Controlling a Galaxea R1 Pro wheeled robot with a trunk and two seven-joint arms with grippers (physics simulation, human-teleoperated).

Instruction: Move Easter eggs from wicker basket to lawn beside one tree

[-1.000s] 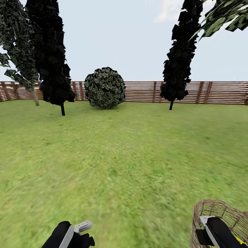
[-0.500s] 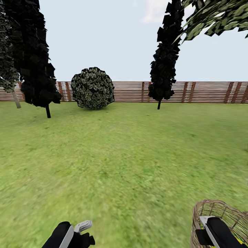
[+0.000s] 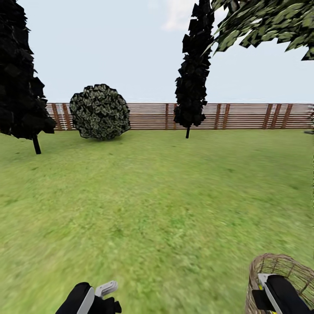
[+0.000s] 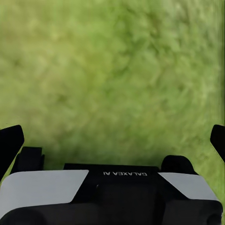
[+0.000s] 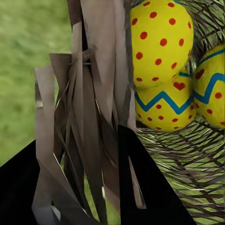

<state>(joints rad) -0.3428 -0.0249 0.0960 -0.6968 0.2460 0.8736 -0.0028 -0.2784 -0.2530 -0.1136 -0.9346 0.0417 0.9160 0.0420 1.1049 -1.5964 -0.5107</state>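
Three Easter eggs (image 5: 161, 65) showed inside one wicker basket (image 3: 279, 266), its wall pinched by the right gripper (image 5: 93, 164). Left gripper (image 4: 112, 136) hung spread over lawn (image 3: 157, 205).

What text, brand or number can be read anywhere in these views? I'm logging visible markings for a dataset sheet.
"GALAXEA AI": small white print on the black body of the left gripper, upside down in the left wrist view.
The yellow red-dotted Easter eggs in the brown woven wicker basket carry only dots, zigzags and a heart, no writing.
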